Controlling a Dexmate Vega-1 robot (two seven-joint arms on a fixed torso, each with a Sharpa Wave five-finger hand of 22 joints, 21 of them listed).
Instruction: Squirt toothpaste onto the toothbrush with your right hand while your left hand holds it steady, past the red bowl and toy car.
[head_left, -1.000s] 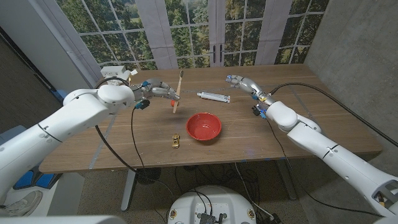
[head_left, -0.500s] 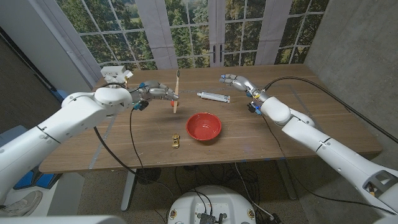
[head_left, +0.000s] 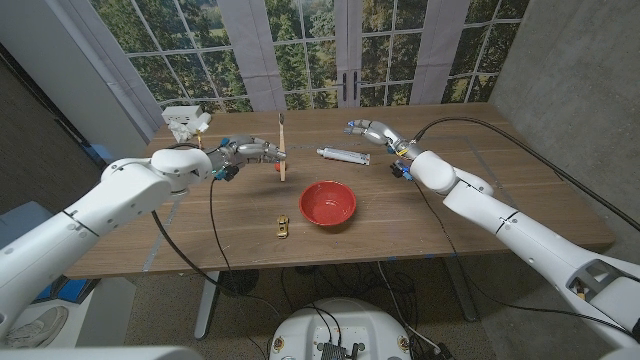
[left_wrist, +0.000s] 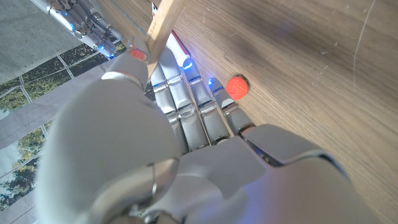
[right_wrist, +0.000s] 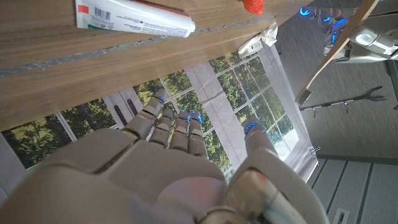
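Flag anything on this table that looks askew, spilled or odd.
Nothing is spilled or damaged. The toothbrush stands upright, gripped by the left hand. The toothpaste lies on its side on the table, untouched; the right hand hovers beyond it. The red bowl sits upright, with the toy car beside it.

White crumpled object (head_left: 186, 119); wooden table (head_left: 500, 200)

Wooden table (head_left: 520, 215), tall paned windows (head_left: 300, 50), trees outside, grey wall (head_left: 575, 70)

White arms, grey hands w/ blue fingertip lights, black cables.
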